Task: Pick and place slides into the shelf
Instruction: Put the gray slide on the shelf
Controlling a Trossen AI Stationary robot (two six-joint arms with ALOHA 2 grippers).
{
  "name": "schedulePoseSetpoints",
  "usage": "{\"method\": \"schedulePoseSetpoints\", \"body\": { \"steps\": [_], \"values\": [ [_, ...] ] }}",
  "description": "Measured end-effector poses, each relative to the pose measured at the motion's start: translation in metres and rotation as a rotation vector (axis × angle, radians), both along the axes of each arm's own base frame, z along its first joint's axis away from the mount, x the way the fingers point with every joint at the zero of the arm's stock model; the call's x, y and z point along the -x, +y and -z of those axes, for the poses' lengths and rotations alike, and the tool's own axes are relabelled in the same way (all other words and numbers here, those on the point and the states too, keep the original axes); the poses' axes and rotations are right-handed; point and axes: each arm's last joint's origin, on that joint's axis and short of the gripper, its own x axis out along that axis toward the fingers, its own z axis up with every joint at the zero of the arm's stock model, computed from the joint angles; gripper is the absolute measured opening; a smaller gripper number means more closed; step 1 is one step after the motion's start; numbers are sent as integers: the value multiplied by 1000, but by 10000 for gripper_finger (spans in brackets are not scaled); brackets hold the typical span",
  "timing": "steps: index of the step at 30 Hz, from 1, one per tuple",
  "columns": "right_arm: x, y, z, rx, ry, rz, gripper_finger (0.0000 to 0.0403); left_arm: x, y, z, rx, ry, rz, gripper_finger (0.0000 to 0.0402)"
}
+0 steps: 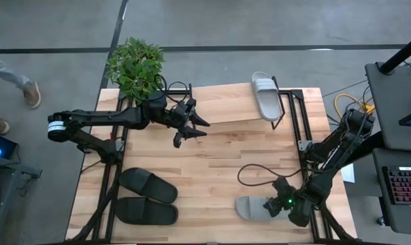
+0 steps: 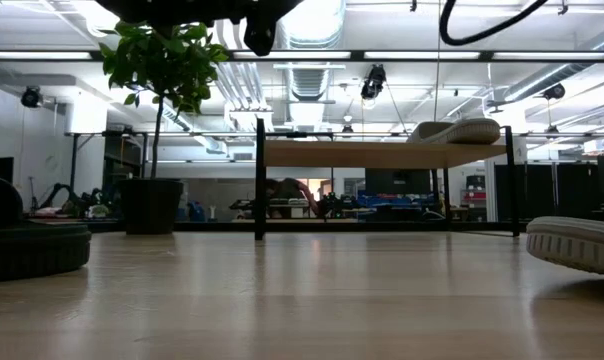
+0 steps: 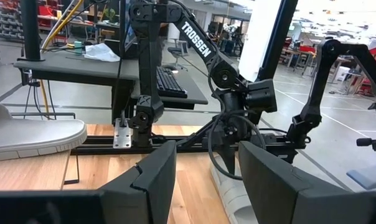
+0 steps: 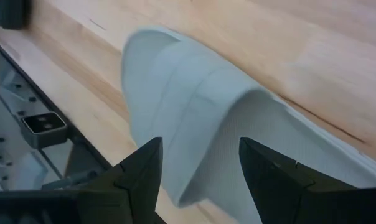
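Observation:
One light grey slide (image 1: 265,95) lies sole-down on the shelf's wooden plank (image 1: 233,109) at the table's far side. A second grey slide (image 1: 254,207) lies on the table near the front right. My right gripper (image 4: 200,168) slants down over it, open, with a finger on either side of the wide strap (image 4: 194,106); no touch shows. Two black slides (image 1: 148,185) (image 1: 145,212) lie side by side at the front left. My left gripper (image 3: 206,180) hangs level and open above the table's middle, left of the shelf, with nothing between its fingers.
A potted plant (image 1: 136,64) stands at the table's far left corner, behind my left arm. The shelf's black frame (image 1: 287,112) runs along the far right. A black cable (image 1: 260,173) loops above the table beside my right arm. Bare wood lies in the table's middle.

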Motion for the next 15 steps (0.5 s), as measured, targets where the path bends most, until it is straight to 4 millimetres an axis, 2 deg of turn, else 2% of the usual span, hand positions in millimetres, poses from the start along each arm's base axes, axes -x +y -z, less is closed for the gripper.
{"method": "schedulePoseSetpoints", "body": {
  "steps": [15],
  "values": [
    [-6,6,11,36,-32,25,203,0,0,4,2,12,0,160]
  ]
}}
